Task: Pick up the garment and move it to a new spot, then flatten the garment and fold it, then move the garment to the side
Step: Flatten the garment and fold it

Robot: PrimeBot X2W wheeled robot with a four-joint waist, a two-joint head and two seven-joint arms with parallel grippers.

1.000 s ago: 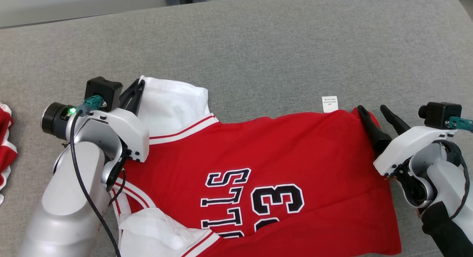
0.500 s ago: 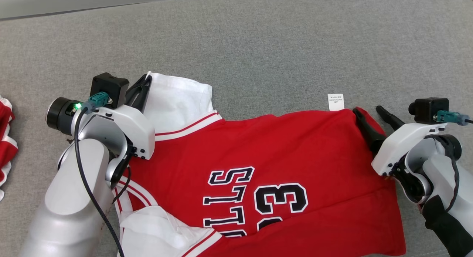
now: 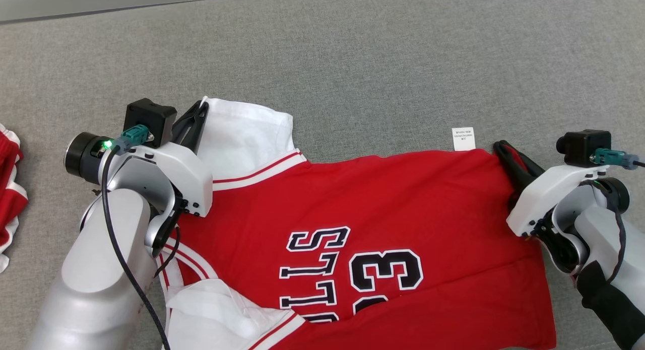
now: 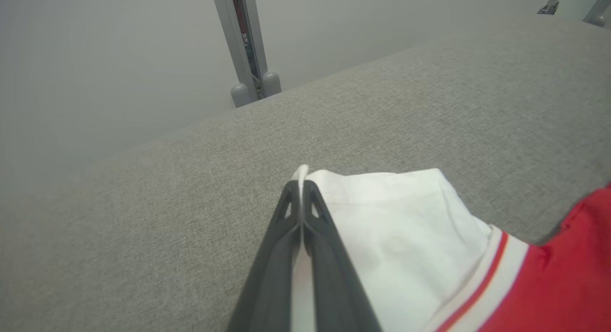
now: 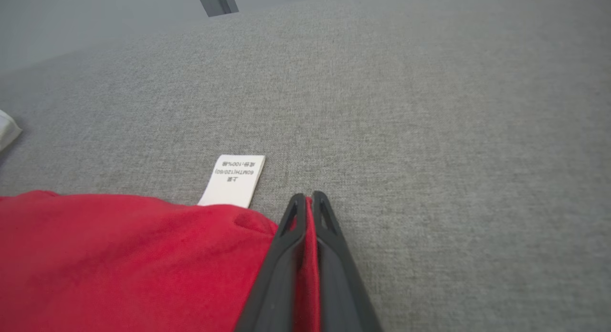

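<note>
A red basketball jersey (image 3: 363,199) lies spread on the grey fabric-covered surface (image 3: 352,53). It is turned sideways, with its white sleeves to the left and its hem to the right. It fills the middle and near part of the head view and runs off the near edge. Black, white-edged lettering (image 3: 312,269) and a black number (image 3: 385,272) lie on its chest, rotated so they read sideways.

The left gripper (image 3: 203,103) is at the far-left corner of the garment. Its jaws are closed on the edge of the far white sleeve (image 3: 244,133), and in the left wrist view a thin strip of white cloth shows pinched between the two dark fingers (image 4: 279,255). That sleeve is held up off the surface at its gripped corner and meets the red body at a red-and-white striped band (image 3: 257,173). The near white sleeve (image 3: 216,309) lies crumpled beside the left forearm.

The right gripper (image 3: 500,146) is at the far-right corner of the jersey. Its jaws are closed on the red hem corner, and the right wrist view shows red cloth clamped between the fingers (image 5: 334,260) almost up to their tips. A small white care label (image 3: 463,138) sticks out from the far edge of the hem, just left of that gripper, and lies flat on the surface.

Part of a second red-and-white garment (image 3: 10,189) shows at the left edge of the head view, well apart from the jersey.
</note>
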